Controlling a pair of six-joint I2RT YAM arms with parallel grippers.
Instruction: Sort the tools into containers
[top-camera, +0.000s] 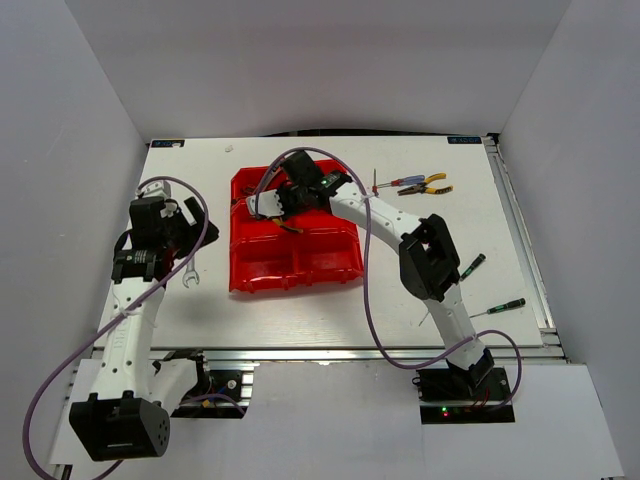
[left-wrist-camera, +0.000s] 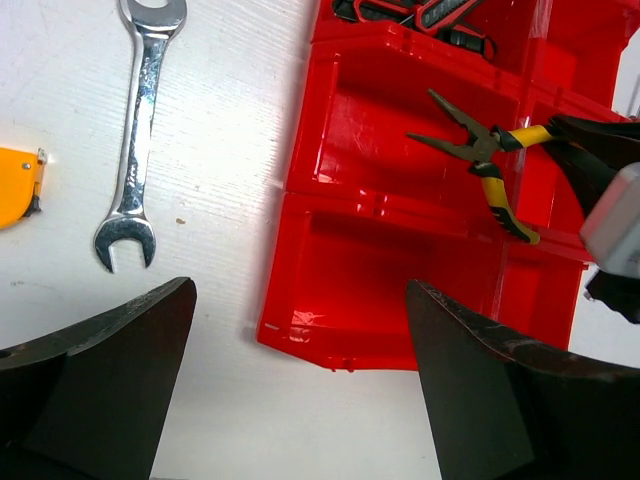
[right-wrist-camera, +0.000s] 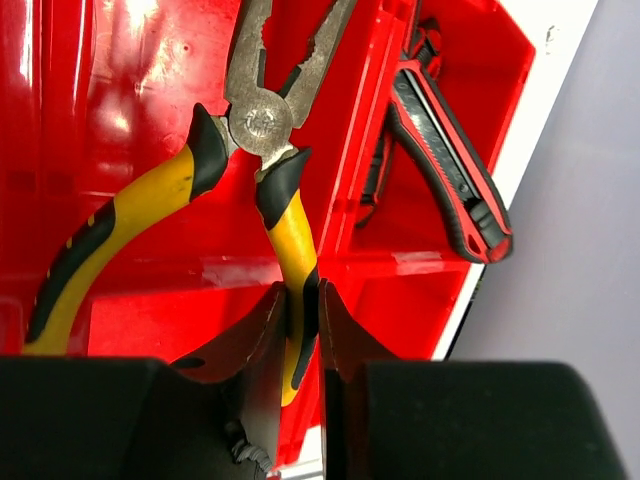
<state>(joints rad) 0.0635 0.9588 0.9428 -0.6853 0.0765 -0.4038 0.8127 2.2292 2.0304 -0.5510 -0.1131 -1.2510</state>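
holding what, that right gripper (right-wrist-camera: 300, 300)?
clamped on one handle of the yellow-handled pliers (right-wrist-camera: 262, 125), nose pointing away from it, over the red bins (top-camera: 300, 265).
and the left gripper (left-wrist-camera: 298, 290)?
spread wide, empty, nearer the silver wrench (left-wrist-camera: 140, 130), which lies on the table (top-camera: 400, 290) parallel to the bins' edge.

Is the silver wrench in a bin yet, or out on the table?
Out. The silver wrench lies flat on the white table, left of the red bins in the left wrist view, clear of them.
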